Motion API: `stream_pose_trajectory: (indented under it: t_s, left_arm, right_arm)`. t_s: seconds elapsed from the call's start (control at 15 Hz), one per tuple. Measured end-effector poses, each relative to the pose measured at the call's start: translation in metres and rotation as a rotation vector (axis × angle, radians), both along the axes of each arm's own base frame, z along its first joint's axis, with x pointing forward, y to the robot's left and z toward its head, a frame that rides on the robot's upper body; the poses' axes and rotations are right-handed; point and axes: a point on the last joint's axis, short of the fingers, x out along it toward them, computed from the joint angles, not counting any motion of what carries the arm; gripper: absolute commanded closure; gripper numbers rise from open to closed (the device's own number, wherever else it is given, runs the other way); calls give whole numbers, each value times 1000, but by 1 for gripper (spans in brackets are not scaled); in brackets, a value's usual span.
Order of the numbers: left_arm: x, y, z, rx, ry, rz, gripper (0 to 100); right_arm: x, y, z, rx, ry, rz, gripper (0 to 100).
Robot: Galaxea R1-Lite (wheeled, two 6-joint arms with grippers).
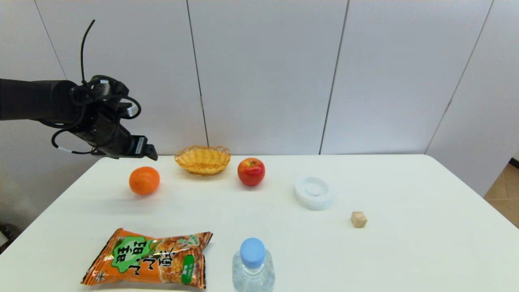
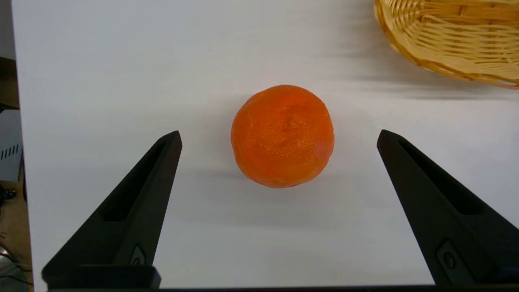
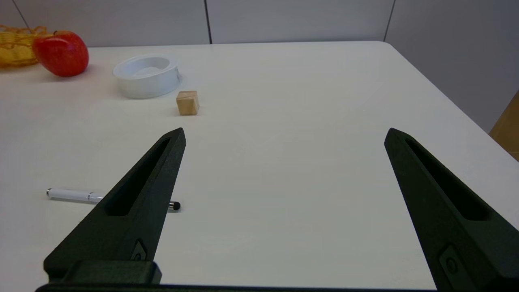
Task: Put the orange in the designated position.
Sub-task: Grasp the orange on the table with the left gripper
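Observation:
The orange (image 1: 144,180) rests on the white table at the back left, just left of the yellow wicker basket (image 1: 202,159). My left gripper (image 1: 148,152) hovers above and slightly behind it, clear of the fruit. In the left wrist view the orange (image 2: 282,136) lies centred below the gap of the left gripper (image 2: 279,136), which is open and touches nothing. My right gripper (image 3: 284,134) is open and empty, low over the table's right side, and out of the head view. No mark on the tabletop shows the designated position.
A red apple (image 1: 251,171) sits right of the basket, then a round white dish (image 1: 313,192) and a small wooden cube (image 1: 359,219). An orange snack bag (image 1: 152,258) and a water bottle (image 1: 253,265) lie near the front edge. A white pen (image 3: 77,195) lies near the right gripper.

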Motion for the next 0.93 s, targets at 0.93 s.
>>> stream_pose_trajectory:
  t_s: [0.93]
  left_arm:
    - [18,0,-47,3,129,5,0]
  right_arm:
    - [0,0,0,0,0,0,0]
